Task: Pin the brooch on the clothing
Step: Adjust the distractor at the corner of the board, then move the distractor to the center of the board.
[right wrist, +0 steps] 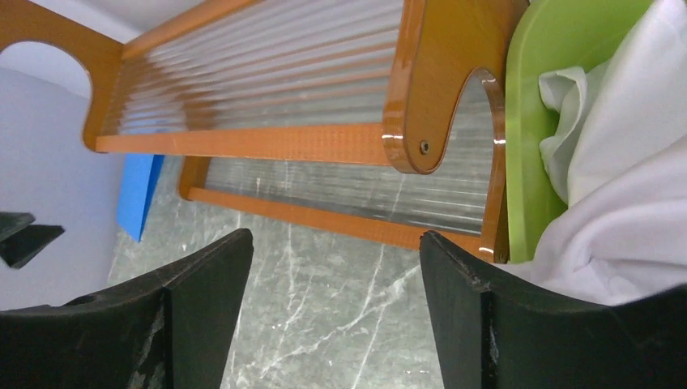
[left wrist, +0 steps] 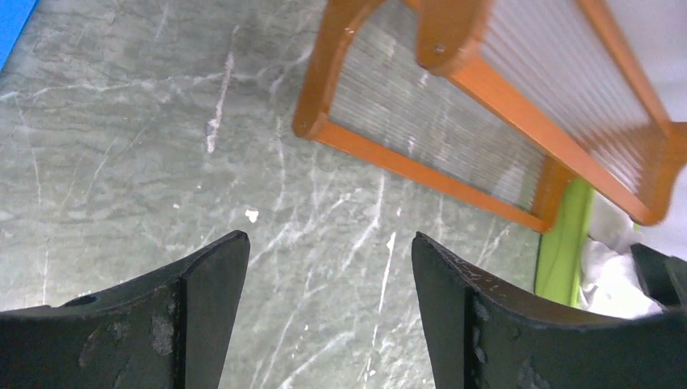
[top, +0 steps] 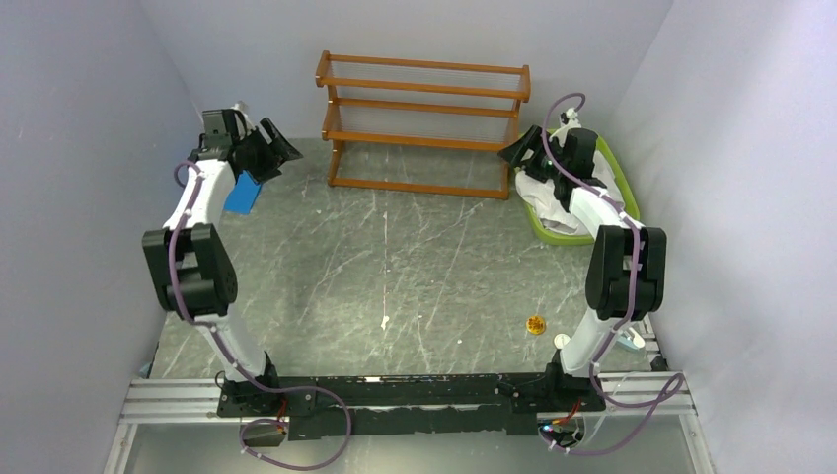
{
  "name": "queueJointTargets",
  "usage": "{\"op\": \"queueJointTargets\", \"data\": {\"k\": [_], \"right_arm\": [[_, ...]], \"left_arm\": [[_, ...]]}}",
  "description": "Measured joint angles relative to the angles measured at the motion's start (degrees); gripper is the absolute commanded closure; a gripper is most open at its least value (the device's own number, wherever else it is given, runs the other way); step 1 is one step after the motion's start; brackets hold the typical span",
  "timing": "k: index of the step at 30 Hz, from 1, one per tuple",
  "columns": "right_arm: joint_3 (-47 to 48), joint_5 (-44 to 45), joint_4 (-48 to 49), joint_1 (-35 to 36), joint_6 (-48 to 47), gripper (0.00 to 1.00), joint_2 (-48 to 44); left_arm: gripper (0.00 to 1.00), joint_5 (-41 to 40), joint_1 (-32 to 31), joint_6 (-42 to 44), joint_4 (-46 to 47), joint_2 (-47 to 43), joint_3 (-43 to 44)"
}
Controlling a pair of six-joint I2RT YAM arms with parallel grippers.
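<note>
While your left gripper (left wrist: 328,243) hangs over the grey marbled table (top: 395,267) at the far left, its jaws stand apart and hold nothing. Your right gripper (right wrist: 336,239) is at the far right, jaws spread too and empty, with one finger right by the white shirt (right wrist: 640,203). That shirt lies crumpled in the green basket (right wrist: 551,65), next to the wooden shoe rack (top: 424,123). Your brooch (top: 535,324), small, round and orange, sits on the table near the right arm's base, well apart from the shirt. A blue flat piece (top: 242,196) lies by your left arm.
</note>
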Motion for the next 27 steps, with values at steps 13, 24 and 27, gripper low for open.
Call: {"op": "queueJointTargets", "data": {"k": [13,24,27], "right_arm": [[-3.76,1.60,2.97,0.22,-0.39,0.17,-14.16],[12.35,2.49,0.96,0.22,-0.87,0.26,4.20],[14.34,2.60,-1.05,0.17,-0.96,0.29,8.50]], "left_arm": [[0.19,-0.46,0.11,0.35,2.32,-8.52,-6.16],[0.20,-0.98,0.11,0.63,2.01,-8.59,-6.73],[0.20,-1.22,0.11,0.96,1.90,-8.87,-6.73]]}}
